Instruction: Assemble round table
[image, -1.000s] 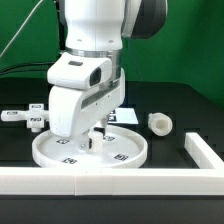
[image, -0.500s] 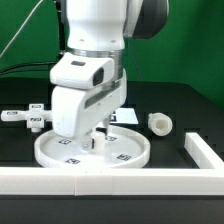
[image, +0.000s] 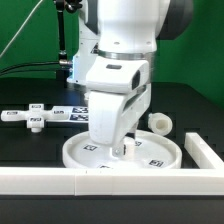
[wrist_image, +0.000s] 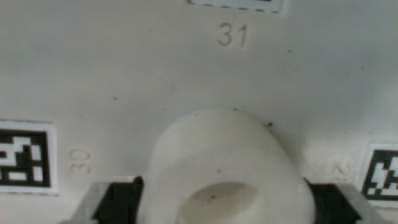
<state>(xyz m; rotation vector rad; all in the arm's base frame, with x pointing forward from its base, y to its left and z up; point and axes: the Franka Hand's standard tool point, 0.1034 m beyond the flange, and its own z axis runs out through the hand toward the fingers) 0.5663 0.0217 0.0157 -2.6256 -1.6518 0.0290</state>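
The large round disc (image: 150, 156) lies flat on the black table with its tagged face up. My gripper (image: 121, 149) reaches down onto its middle. In the wrist view the disc's flat face (wrist_image: 160, 70) fills the frame, and my gripper (wrist_image: 226, 202) is shut on the disc's raised central socket (wrist_image: 221, 145), with a dark finger pad (wrist_image: 121, 201) on each side. The short cylindrical post (image: 160, 123) lies on the table behind the disc, towards the exterior view's right. The cross-shaped foot piece (image: 36, 118) lies at the exterior view's left.
The long white border wall (image: 60, 181) runs along the front and turns back at the exterior view's right (image: 206, 152), close to the disc's rim. The marker board (image: 72, 114) lies behind the disc, partly hidden by the arm.
The arm and the round disc have shifted together towards the exterior view's right, closer to the post and the right border wall. The foot piece and post have not moved.
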